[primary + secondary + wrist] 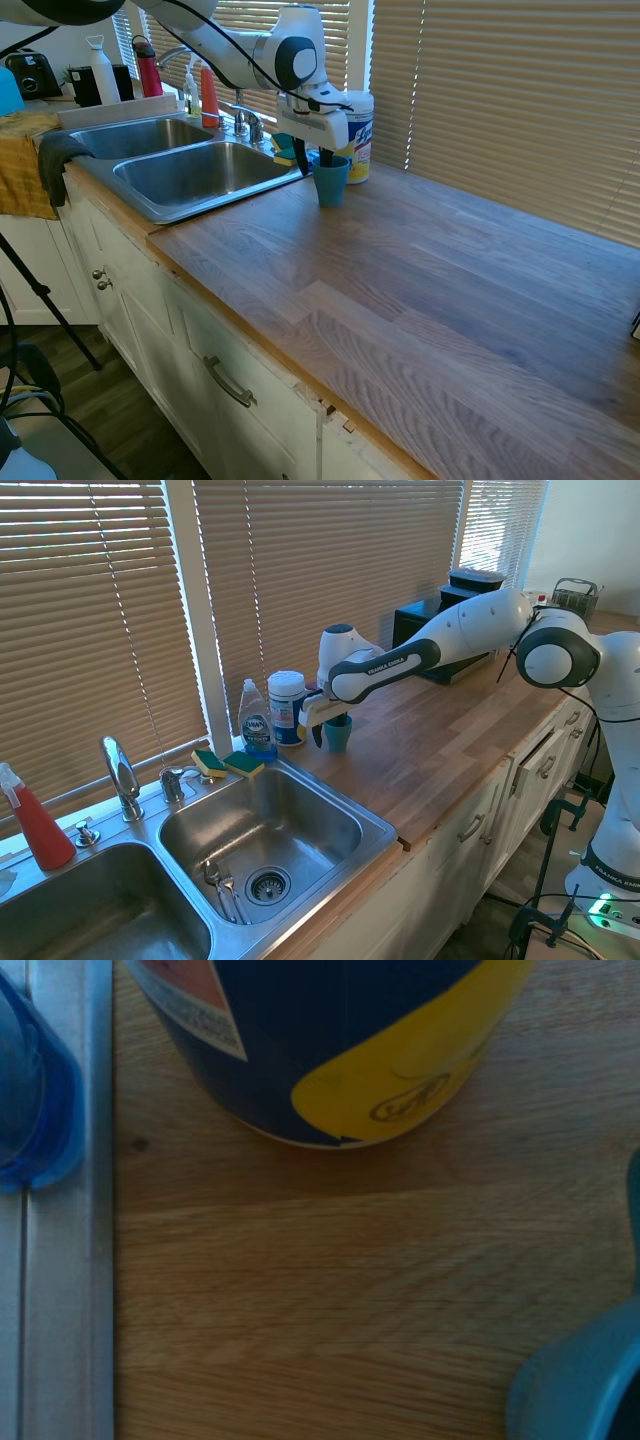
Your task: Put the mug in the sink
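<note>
The teal-blue mug (331,184) (338,734) stands upright on the wooden counter, just right of the sink (190,172) (262,825) and in front of the wipes canister. My gripper (312,160) (327,727) hangs over the mug's sink-side rim. It is open, with one finger dipping inside the mug and the other outside its wall. The mug rests on the counter. In the wrist view a part of the mug (580,1390) shows at the bottom right corner.
A white-and-yellow wipes canister (358,135) (288,707) (340,1050) stands right behind the mug. A blue soap bottle (257,722) and sponges (228,763) sit by the sink's back rim, near the faucet (120,775). Utensils (222,885) lie in the near basin.
</note>
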You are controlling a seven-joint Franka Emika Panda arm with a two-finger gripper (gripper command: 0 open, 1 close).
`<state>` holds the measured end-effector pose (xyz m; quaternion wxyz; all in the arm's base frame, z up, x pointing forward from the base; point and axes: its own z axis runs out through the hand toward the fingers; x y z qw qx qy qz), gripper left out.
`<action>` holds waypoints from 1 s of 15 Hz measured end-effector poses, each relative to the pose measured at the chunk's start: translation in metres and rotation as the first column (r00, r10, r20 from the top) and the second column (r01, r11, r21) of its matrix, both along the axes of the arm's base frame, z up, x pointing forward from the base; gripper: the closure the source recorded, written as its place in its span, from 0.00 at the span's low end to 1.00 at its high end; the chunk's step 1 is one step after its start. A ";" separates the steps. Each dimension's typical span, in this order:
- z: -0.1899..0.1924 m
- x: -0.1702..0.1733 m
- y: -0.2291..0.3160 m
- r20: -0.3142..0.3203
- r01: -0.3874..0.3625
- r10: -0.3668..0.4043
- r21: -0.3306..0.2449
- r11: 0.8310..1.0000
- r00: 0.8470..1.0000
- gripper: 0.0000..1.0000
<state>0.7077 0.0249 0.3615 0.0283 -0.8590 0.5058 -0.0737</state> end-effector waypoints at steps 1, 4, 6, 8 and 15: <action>0.000 0.000 0.000 0.000 0.001 -0.001 0.002 1.000 1.000 1.00; -0.001 0.000 0.000 0.001 0.002 -0.002 0.004 1.000 1.000 1.00; -0.001 0.000 -0.001 0.003 0.005 -0.005 0.006 1.000 1.000 1.00; -0.001 0.000 -0.002 0.005 0.008 -0.009 0.009 1.000 1.000 1.00; 0.018 -0.005 0.004 0.055 -0.008 0.007 0.014 1.000 0.998 1.00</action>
